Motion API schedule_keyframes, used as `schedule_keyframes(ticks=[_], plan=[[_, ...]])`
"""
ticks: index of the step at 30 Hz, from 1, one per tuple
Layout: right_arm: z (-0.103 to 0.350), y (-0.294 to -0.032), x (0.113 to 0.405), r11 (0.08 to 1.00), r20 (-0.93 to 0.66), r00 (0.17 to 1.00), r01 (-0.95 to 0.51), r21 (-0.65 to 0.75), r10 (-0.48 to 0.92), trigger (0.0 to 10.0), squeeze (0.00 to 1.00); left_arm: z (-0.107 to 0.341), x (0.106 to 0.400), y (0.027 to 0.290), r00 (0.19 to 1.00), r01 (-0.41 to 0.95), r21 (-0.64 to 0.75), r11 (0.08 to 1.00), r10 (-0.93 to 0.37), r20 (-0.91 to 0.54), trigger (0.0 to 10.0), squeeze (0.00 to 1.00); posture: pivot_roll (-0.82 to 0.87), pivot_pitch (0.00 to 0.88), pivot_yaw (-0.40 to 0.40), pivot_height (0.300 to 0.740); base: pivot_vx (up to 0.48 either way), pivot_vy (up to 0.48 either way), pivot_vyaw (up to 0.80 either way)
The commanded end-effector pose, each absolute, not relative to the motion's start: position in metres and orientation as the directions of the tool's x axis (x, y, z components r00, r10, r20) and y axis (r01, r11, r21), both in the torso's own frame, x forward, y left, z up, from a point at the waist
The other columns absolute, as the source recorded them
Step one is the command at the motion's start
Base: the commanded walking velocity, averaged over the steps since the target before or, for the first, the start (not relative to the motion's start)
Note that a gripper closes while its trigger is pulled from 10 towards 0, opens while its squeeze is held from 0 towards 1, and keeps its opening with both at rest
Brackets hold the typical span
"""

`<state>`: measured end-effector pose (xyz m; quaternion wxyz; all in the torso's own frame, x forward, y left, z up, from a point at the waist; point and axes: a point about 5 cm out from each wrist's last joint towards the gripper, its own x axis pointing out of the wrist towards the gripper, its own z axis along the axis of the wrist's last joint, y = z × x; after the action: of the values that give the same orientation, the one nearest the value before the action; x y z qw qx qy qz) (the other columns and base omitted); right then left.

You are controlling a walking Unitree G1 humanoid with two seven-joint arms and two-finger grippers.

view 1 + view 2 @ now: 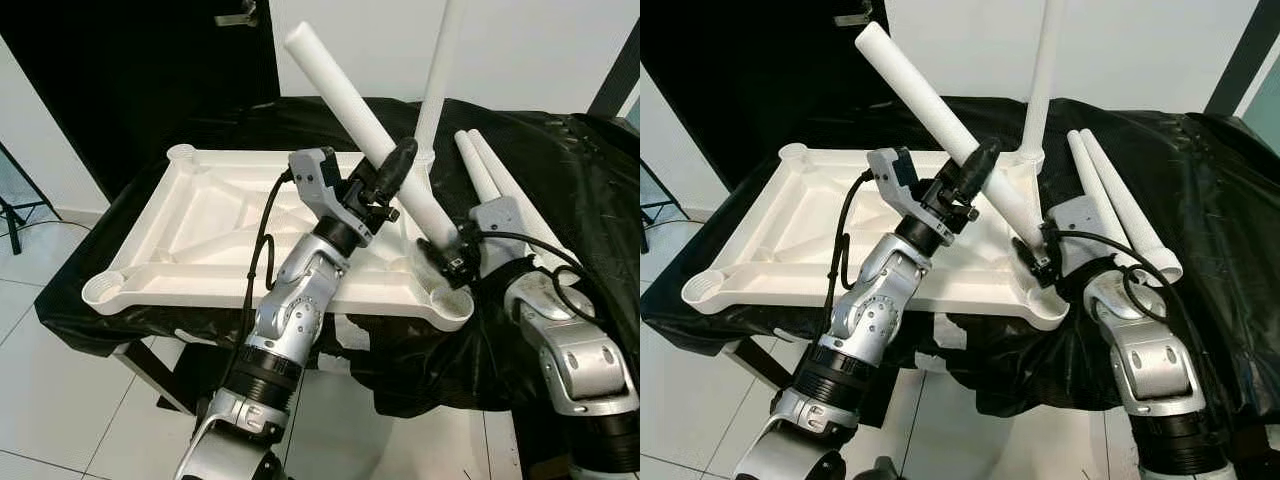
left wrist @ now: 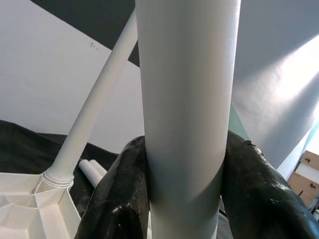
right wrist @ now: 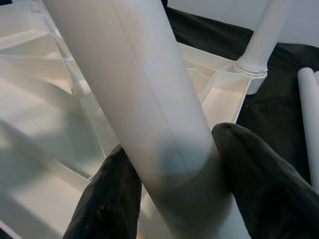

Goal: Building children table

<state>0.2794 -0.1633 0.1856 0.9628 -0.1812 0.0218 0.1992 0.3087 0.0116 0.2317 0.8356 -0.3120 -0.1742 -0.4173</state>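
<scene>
Right gripper (image 1: 452, 262) pinches the white leg (image 1: 365, 125) at its lower end, over the near-right corner socket of the upturned tabletop (image 1: 200, 240). Left gripper (image 1: 388, 180) clamps it mid-shaft. Leg's axis tilts up, far and left; another leg (image 1: 438, 70) stands upright in the far-right socket.

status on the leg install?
Left gripper and right gripper both shut on tilted leg, foot near corner socket of tabletop. One leg upright. Two spare legs on cloth.

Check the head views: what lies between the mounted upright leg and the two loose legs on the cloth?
Only bare black cloth separates the upright leg from the two loose legs; both eye views show this.
</scene>
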Motion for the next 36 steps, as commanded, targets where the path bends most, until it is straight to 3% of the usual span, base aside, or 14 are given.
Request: schedule_keyframes(ticks=[1, 2, 3, 10, 11, 12, 15, 17, 25, 30, 31, 32, 36], plan=[[0.184, -0.155, 0.278, 0.850, -0.124, 0.904, -0.428, -0.308, 0.410, 0.0, 0.00, 0.244, 0.300, 0.008, 0.413, 0.910, -0.262, 0.321, -0.645, 0.643, 7.7, 0.00, 0.12, 0.000, 0.015, 0.740, 0.000, 0.000, 0.00], [0.184, -0.155, 0.278, 0.850, -0.124, 0.904, -0.428, -0.308, 0.410, 0.0, 0.00, 0.244, 0.300, 0.008, 0.413, 0.910, -0.262, 0.321, -0.645, 0.643, 7.7, 0.00, 0.12, 0.000, 0.015, 0.740, 0.000, 0.000, 0.00], [0.184, -0.154, 0.279, 0.851, -0.119, 0.909, -0.416, -0.321, 0.400, 0.0, 0.00, 0.244, 0.300, 0.009, 0.415, 0.909, -0.278, 0.310, -0.638, 0.648, 10.0, 1.00, 0.12, 0.000, 0.017, 0.740, 0.000, 0.000, 0.00], [0.189, -0.160, 0.282, 0.848, -0.048, 0.958, -0.272, -0.455, 0.281, 0.0, 0.00, 0.248, 0.301, 0.011, 0.441, 0.897, -0.306, 0.318, -0.612, 0.657, 10.0, 1.00, 0.12, 0.000, 0.023, 0.740, 0.000, 0.000, 0.00], [0.192, -0.163, 0.283, 0.833, -0.011, 0.970, -0.214, -0.510, 0.242, 0.0, 0.00, 0.249, 0.302, 0.010, 0.444, 0.896, -0.312, 0.316, -0.608, 0.658, 10.0, 0.54, 0.12, 0.000, 0.024, 0.740, 0.000, 0.000, 0.00], [0.195, -0.165, 0.284, 0.815, 0.022, 0.976, -0.167, -0.555, 0.215, 0.0, 0.00, 0.250, 0.302, 0.010, 0.444, 0.896, -0.315, 0.313, -0.606, 0.661, 10.0, 0.00, 0.11, 0.000, 0.025, 0.740, 0.000, 0.000, 0.00], [0.197, -0.166, 0.284, 0.796, 0.052, 0.979, -0.127, -0.591, 0.195, 0.0, 0.00, 0.251, 0.302, 0.010, 0.442, 0.897, -0.317, 0.309, -0.605, 0.662, 10.0, 0.00, 0.12, 0.000, 0.026, 0.740, 0.000, 0.000, 0.00], [0.204, -0.165, 0.281, 0.676, 0.231, 0.962, 0.073, -0.733, 0.146, 0.0, 0.00, 0.252, 0.301, 0.009, 0.440, 0.898, -0.322, 0.300, -0.606, 0.663, 10.0, 0.00, 0.11, 0.000, 0.030, 0.740, 0.000, 0.000, 0.00], [0.178, -0.157, 0.272, 0.506, 0.343, 0.924, 0.217, -0.835, 0.171, 0.0, 0.00, 0.253, 0.302, 0.011, 0.452, 0.892, -0.341, 0.296, -0.596, 0.664, 10.0, 0.00, 0.13, 0.000, 0.027, 0.740, 0.000, 0.000, 0.00], [0.162, -0.160, 0.266, 0.510, 0.368, 0.918, 0.248, -0.824, 0.149, 0.0, 0.00, 0.252, 0.303, 0.013, 0.466, 0.884, -0.358, 0.299, -0.588, 0.661, 10.0, 0.00, 0.13, 0.000, 0.026, 0.740, 0.000, 0.000, 0.00], [0.161, -0.161, 0.264, 0.526, 0.375, 0.917, 0.256, -0.811, 0.133, 0.0, 0.00, 0.253, 0.303, 0.014, 0.466, 0.884, -0.366, 0.290, -0.578, 0.670, 3.6, 0.00, 0.13, 0.000, 0.027, 0.740, 0.000, 0.000, 0.00], [0.160, -0.163, 0.263, 0.534, 0.393, 0.911, 0.272, -0.800, 0.124, 0.0, 0.00, 0.253, 0.302, 0.016, 0.464, 0.885, -0.375, 0.275, -0.570, 0.678, 0.0, 0.00, 0.13, 0.000, 0.027, 0.740, 0.000, 0.000, 0.00], [0.162, -0.164, 0.262, 0.543, 0.426, 0.897, 0.302, -0.784, 0.116, 0.0, 0.00, 0.253, 0.301, 0.017, 0.455, 0.890, -0.379, 0.255, -0.563, 0.690, 0.0, 0.00, 0.12, 0.000, 0.030, 0.740, 0.000, 0.000, 0.00]])
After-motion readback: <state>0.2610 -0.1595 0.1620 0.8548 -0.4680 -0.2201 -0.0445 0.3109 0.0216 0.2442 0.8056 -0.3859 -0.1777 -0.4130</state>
